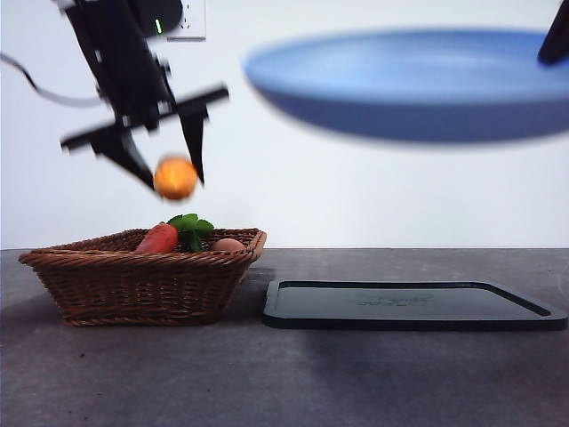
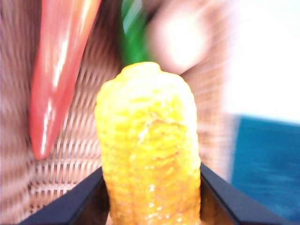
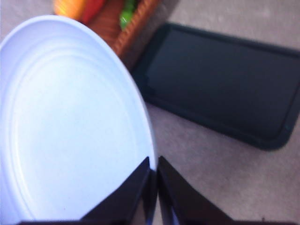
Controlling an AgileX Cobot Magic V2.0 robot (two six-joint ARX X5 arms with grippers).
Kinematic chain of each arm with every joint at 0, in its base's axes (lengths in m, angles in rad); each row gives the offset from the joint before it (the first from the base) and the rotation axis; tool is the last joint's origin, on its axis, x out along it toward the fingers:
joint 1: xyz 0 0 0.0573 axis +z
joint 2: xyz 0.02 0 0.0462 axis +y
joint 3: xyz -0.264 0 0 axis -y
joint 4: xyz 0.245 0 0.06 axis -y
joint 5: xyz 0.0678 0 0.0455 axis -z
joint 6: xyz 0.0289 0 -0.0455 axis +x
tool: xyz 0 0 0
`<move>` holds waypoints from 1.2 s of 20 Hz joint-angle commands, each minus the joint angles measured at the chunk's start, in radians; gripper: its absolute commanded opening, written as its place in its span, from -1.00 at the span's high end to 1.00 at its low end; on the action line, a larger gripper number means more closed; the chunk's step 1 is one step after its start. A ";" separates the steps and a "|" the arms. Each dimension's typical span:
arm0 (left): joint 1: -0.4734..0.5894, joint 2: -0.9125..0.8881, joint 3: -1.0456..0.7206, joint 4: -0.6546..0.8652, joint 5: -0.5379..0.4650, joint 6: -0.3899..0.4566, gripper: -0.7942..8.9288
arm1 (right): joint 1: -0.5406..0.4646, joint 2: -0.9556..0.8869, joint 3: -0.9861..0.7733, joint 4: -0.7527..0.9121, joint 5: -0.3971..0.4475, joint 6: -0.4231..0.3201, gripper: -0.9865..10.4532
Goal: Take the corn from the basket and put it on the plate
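Left gripper (image 1: 175,169) is hanging in the air above the basket (image 1: 142,280), blurred in the front view. Its two black jaws are clamping the corn (image 1: 176,178) between them, one on each side of the cob. Corn is riding clear of the basket rim, with open air beneath it. In the left wrist view the corn (image 2: 149,150) is standing out past the jaws, bumpy yellow kernels plain, tapered end pointing away from the gripper.

Beyond the corn tip, down in the basket: the carrot (image 1: 158,238) with green leaves (image 1: 190,229), and a pale egg (image 1: 228,245) beside it.

Right gripper (image 3: 153,176) is pinching the rim of the plate (image 3: 70,126), jaws nearly closed on its edge. Plate (image 1: 418,84) is being held aloft, slightly tilted, well above the black tray (image 1: 409,305). The plate's face is bare.

Black tray is lying flat on the grey table (image 1: 267,382), just beside the basket, below the right gripper.
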 commanded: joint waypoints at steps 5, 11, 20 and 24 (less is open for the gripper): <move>-0.100 -0.241 0.025 -0.111 0.032 0.257 0.44 | 0.002 0.351 0.022 0.175 -0.054 0.048 0.82; -0.293 -0.240 -0.075 -0.060 0.032 0.315 0.44 | -0.024 0.494 0.022 0.294 -0.153 0.118 0.82; -0.440 -0.145 -0.158 0.048 0.029 0.352 0.44 | -0.037 0.498 0.022 0.303 -0.211 0.140 0.82; -0.475 -0.095 -0.158 0.052 0.021 0.370 0.44 | -0.037 0.498 0.022 0.302 -0.229 0.144 0.82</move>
